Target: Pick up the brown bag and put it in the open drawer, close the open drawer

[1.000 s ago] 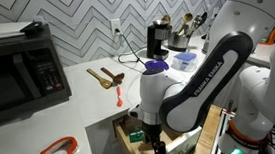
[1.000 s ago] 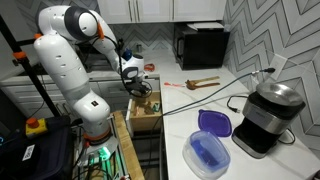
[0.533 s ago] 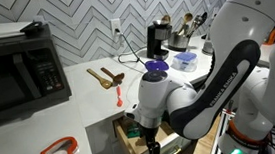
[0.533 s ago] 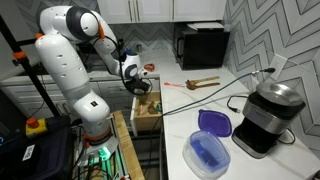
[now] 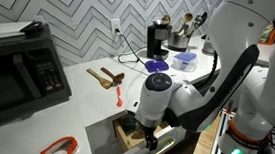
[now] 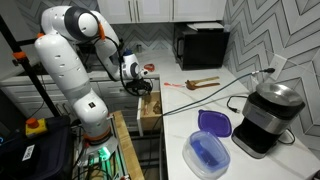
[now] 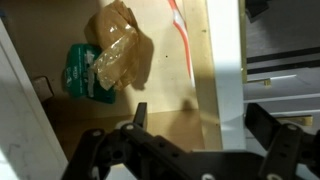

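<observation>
The brown bag (image 7: 120, 50) lies crumpled inside the open wooden drawer (image 7: 185, 95), next to a green packet (image 7: 80, 70). In the wrist view my gripper (image 7: 200, 112) is open and empty, its two dark fingers straddling the drawer's white front panel (image 7: 225, 50). In both exterior views the gripper (image 5: 150, 141) (image 6: 140, 88) sits at the drawer (image 5: 131, 136) (image 6: 148, 112), which sticks out a short way from under the white counter. The bag is visible in the second exterior view.
On the counter are a black microwave (image 5: 17, 72) (image 6: 203, 45), wooden spoons (image 5: 105, 78) (image 6: 200, 83), a red ring-shaped item (image 5: 59, 151), a coffee machine (image 6: 265, 115), and a blue container (image 6: 210, 155) with a purple lid (image 6: 213, 122).
The gripper has moved toward the cabinet with the drawer front, and the drawer sticks out less than before. The bag stays inside the drawer.
</observation>
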Robot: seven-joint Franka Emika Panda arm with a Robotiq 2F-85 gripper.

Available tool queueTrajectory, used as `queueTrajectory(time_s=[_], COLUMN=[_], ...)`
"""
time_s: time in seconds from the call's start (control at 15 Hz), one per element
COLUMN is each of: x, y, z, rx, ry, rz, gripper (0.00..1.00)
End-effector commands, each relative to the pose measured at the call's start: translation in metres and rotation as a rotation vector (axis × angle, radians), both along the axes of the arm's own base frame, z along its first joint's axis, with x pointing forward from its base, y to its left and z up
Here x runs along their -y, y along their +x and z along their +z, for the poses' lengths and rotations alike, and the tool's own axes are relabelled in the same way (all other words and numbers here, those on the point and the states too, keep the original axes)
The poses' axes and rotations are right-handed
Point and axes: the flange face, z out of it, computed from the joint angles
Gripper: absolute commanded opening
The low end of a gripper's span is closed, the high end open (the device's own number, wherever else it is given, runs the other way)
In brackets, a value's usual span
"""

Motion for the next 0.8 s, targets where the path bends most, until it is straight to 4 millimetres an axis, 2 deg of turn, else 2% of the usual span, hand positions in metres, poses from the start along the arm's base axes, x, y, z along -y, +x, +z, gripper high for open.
queueTrajectory(time_s=[0.0,0.4,0.73], x=[0.005,0.011,0.013], y=[-0.004,-0.007,-0.009], z=[-0.001,-0.006,-0.016], rx=[0.069,0.158,0.175], ry=[-0.044,-0.098,-0.141], rz=[-0.032,-0.123,-0.305], gripper=[1.0,1.0,1.0])
